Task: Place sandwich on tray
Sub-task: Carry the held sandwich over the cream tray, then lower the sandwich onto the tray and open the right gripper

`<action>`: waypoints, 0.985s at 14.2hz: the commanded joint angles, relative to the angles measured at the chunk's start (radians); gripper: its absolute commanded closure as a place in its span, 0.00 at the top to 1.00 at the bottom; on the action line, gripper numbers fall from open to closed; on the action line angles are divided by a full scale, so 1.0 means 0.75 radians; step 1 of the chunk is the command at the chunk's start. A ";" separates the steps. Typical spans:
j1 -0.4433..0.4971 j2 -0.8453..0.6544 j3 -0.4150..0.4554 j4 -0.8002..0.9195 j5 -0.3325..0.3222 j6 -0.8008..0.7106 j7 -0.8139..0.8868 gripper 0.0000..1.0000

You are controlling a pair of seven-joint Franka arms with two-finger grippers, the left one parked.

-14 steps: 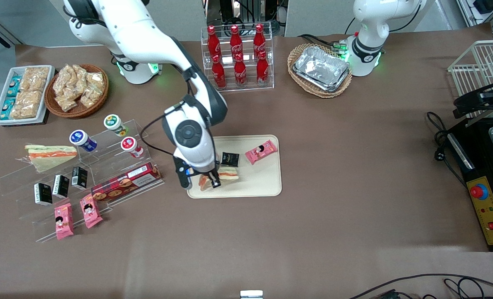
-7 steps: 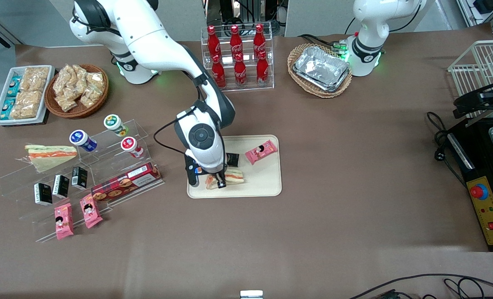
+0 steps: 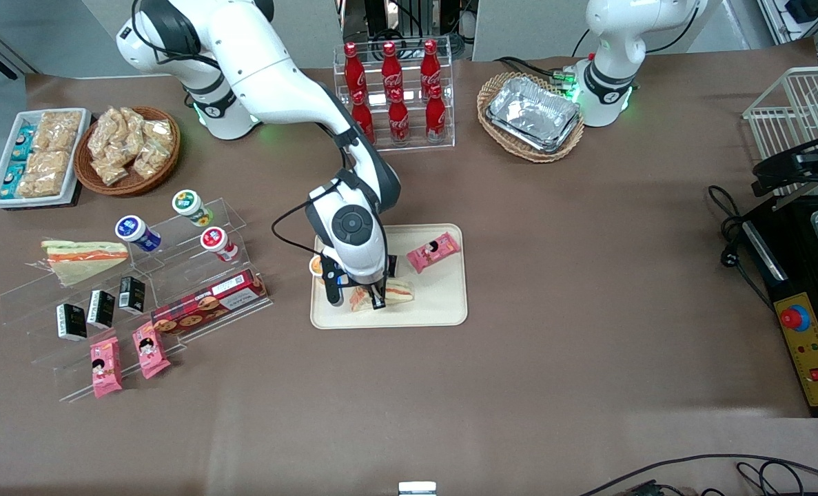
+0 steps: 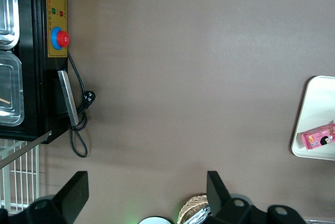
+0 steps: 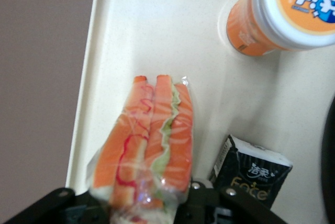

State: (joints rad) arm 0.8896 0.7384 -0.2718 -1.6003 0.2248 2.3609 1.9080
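My right gripper [image 3: 359, 299] hangs low over the cream tray [image 3: 443, 310], near the tray's rim that is closest to the front camera. It is opening around a wrapped wedge sandwich [image 3: 399, 292]. In the right wrist view the sandwich [image 5: 152, 145] sticks out from between the gripper [image 5: 152, 205] fingers, with orange and green filling stripes facing the camera and the tray [image 5: 131, 35] just beneath it. I cannot tell whether the sandwich touches the tray. A second, similar sandwich [image 3: 81, 258] lies on the clear acrylic shelf toward the working arm's end of the table.
On the tray are a pink snack packet [image 3: 434, 251], a small black pack [image 5: 254, 174] and an orange-lidded bottle [image 5: 282, 12], all close to the gripper. The acrylic shelf [image 3: 174, 289] with bottles, packs and a biscuit box stands beside the tray. A cola bottle rack [image 3: 393, 96] stands farther from the camera.
The gripper has carried the sandwich down toward the tray and a little toward the parked arm's end, and is now opening around it. The orange-lidded bottle has come into sight beside the arm.
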 commanded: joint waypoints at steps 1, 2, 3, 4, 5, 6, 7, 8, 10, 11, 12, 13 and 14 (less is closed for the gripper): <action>0.043 0.048 -0.022 0.035 0.020 0.010 0.002 1.00; 0.047 0.046 -0.026 0.037 -0.007 0.008 -0.002 1.00; 0.049 0.050 -0.026 0.037 -0.092 0.008 -0.012 1.00; 0.049 0.044 -0.022 0.035 -0.160 0.008 -0.008 1.00; 0.049 0.026 -0.022 0.035 -0.169 0.006 -0.020 1.00; 0.049 0.008 -0.022 0.035 -0.169 0.004 -0.022 1.00; 0.049 -0.011 -0.022 0.037 -0.169 0.006 -0.024 1.00; 0.049 -0.031 -0.020 0.037 -0.167 0.004 -0.022 1.00; 0.047 -0.068 -0.018 0.035 -0.136 -0.010 -0.018 1.00; 0.047 -0.078 -0.018 0.035 -0.128 -0.012 -0.020 1.00; 0.047 -0.093 -0.018 0.033 -0.128 -0.017 -0.022 1.00; 0.047 -0.095 -0.018 0.031 -0.130 -0.031 -0.022 1.00; 0.051 -0.095 -0.020 0.031 -0.132 -0.033 -0.024 1.00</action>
State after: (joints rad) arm 0.9194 0.6865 -0.2794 -1.5671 0.1158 2.3603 1.8973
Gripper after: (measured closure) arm 0.000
